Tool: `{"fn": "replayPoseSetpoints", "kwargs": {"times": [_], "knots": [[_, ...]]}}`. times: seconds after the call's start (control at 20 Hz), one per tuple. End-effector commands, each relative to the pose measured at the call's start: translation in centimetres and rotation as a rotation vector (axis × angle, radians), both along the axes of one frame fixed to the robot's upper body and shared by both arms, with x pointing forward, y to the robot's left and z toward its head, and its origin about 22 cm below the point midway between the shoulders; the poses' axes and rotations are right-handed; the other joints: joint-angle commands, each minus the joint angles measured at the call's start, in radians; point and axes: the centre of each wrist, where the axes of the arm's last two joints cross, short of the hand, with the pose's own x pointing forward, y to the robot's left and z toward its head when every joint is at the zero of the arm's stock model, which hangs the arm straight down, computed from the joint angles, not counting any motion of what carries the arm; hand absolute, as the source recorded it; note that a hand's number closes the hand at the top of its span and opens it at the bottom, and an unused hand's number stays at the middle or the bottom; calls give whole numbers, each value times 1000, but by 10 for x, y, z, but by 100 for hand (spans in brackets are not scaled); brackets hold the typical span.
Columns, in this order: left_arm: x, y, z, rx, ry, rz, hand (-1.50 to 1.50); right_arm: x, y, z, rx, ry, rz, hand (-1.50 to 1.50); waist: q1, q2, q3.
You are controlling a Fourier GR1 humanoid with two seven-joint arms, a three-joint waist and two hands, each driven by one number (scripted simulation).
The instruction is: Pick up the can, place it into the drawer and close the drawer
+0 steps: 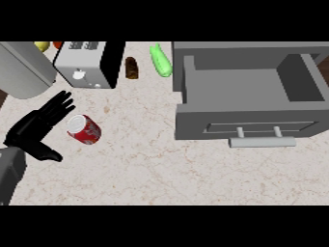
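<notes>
Black and spread, the left hand [40, 121] shows at the left of the head view, its fingers straight and its thumb stuck out below, grasping nothing. Just to its right a red can [84, 130] stands upright on the marbled counter [145, 164], close beside the fingers; whether they touch it cannot be told. Further up stand a white and black toaster [87, 64], a brown bottle [131, 68] and a green bottle [160, 60] lying near the back edge, with a large pale grey cylinder [14, 70] at the upper left. Well apart to the right, the grey drawer [256, 91] stands pulled open, its bar handle [262, 142] facing the near side.
</notes>
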Motion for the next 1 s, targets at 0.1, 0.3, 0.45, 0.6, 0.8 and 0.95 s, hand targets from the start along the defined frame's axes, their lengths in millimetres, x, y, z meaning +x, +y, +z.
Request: {"fn": "replayPoseSetpoints", "kwargs": {"times": [0.1, 0.3, 0.45, 0.6, 0.8, 0.95], "knots": [[-2, 1, -22, 0, 15, -4, -150, 10, 0, -4, 14, 0, 27, -150, -4, 3, -1], [-14, 0, -39, 12, 58, 18, -150, 15, -8, 10, -19, 8, 10, -150, -11, 9, -2], [-11, -2, -39, -19, 76, 11, -150, -9, 0, 20, -3, -15, 0, -150, -18, 5, -2], [-18, -23, -57, -7, 89, -9, -150, -18, -4, 5, 0, 11, 2, -150, -10, 2, -1], [-26, -8, -58, -45, 101, -19, -150, -9, -14, 9, 6, -4, 1, -150, -11, 5, -2], [-4, -25, -48, -55, 92, -15, -150, 3, 1, 11, 6, -7, 24, -150, -12, 7, -2]]}}
